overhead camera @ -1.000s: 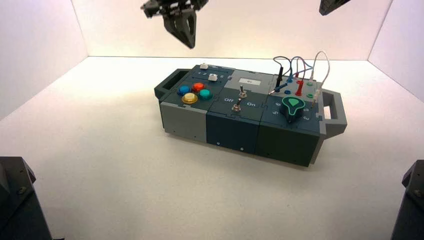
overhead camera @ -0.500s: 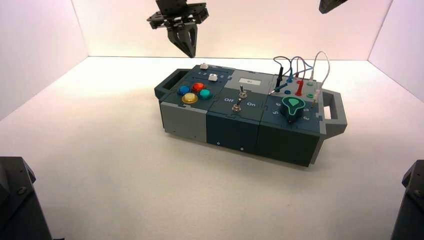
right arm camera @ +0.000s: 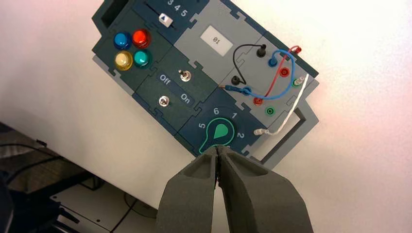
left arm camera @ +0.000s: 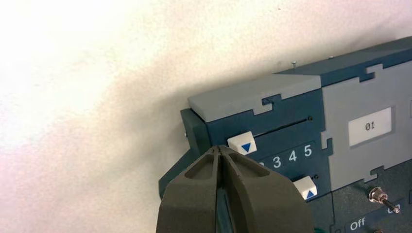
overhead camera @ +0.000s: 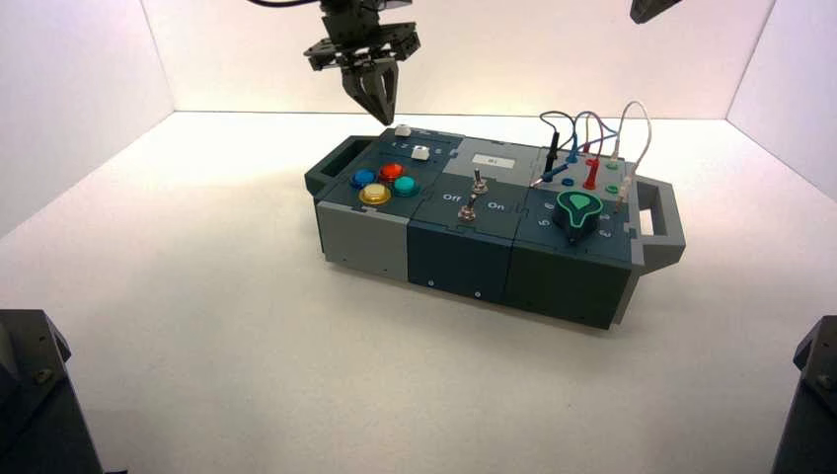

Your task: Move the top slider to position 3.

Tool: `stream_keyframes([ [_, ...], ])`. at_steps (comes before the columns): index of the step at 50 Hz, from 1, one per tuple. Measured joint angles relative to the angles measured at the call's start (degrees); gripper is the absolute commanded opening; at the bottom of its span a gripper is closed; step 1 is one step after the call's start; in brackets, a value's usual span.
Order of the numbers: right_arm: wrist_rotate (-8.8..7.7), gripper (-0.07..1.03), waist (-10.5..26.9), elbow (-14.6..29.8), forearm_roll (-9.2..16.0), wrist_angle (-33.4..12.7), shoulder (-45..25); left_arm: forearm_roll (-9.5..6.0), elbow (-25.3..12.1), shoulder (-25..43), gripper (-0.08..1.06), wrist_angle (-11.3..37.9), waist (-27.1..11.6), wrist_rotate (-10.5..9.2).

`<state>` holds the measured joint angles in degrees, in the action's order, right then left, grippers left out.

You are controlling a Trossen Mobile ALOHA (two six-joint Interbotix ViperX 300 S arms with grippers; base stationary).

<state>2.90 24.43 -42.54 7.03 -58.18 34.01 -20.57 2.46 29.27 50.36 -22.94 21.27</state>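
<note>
Hovering my left gripper [overhead camera: 380, 111] with fingers pressed together just above the box's [overhead camera: 464, 252] upper-left corner, I saw the top slider [left arm camera: 241, 144] left of the 3 [left arm camera: 276, 161], while my right gripper [right arm camera: 218, 151], also closed, sat parked upper right of frame.

High cam: above/behind arms, looks down on whole box [overhead camera: 474, 217]. Left wrist cam: close, past the left gripper [left arm camera: 219, 151], onto box's slider corner. Right wrist cam: farther up, sees most of panel. All share slider end.
</note>
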Motion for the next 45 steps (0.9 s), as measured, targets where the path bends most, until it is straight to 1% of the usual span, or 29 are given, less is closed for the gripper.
stream_keyframes([
  [17,0.09,-0.02,0.1,0.1,0.0,0.0,0.0,-0.18,-1.4,1.2,-0.03,0.8,-1.6,-0.18],
  [45,0.09,-0.02,0.0,0.1,-0.3,0.0,0.1,-0.18,-1.4,1.5,-0.03,1.1,-2.2,-0.53],
])
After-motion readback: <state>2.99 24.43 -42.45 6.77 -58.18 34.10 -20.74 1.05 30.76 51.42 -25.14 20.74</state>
